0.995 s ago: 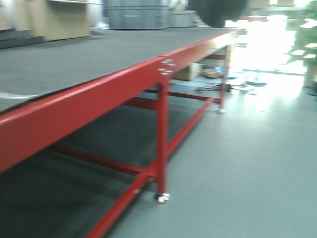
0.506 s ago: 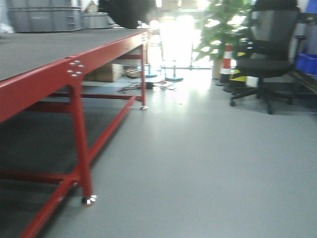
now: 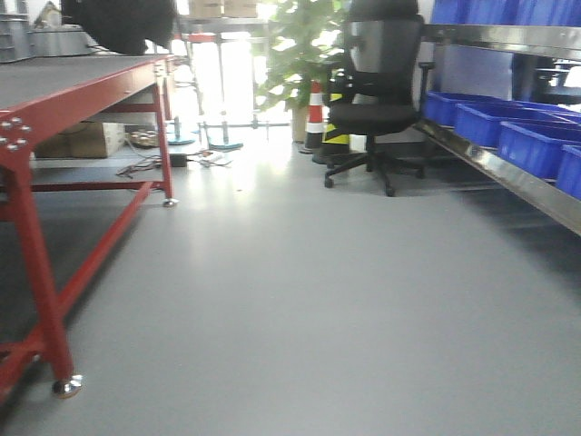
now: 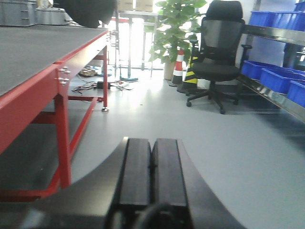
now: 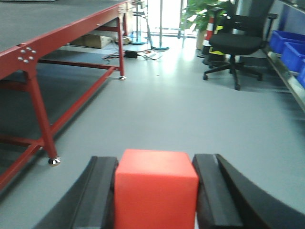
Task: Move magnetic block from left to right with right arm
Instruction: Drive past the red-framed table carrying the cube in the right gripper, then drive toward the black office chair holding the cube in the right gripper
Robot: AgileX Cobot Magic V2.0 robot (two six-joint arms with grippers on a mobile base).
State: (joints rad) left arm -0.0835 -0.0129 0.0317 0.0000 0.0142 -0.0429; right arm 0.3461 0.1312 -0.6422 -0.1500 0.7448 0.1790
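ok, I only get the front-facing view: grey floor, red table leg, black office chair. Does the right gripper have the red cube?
Observer: Yes. Right wrist view: the small solid-red cube is held between the black fingers of the right gripper.
Operator: Left gripper?
Observer: Left wrist view: the left gripper is shut, nothing between its fingers.
Operator: Is the cube over the table?
Observer: Seemingly not. Ahead of it lies grey floor; the red-framed table stands off to the image's left.

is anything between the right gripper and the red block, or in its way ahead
Nothing between them: the block sits clamped in the right gripper. Ahead is bare floor; the red table stands off to the left, the chair far back. The drop spot is not in view.
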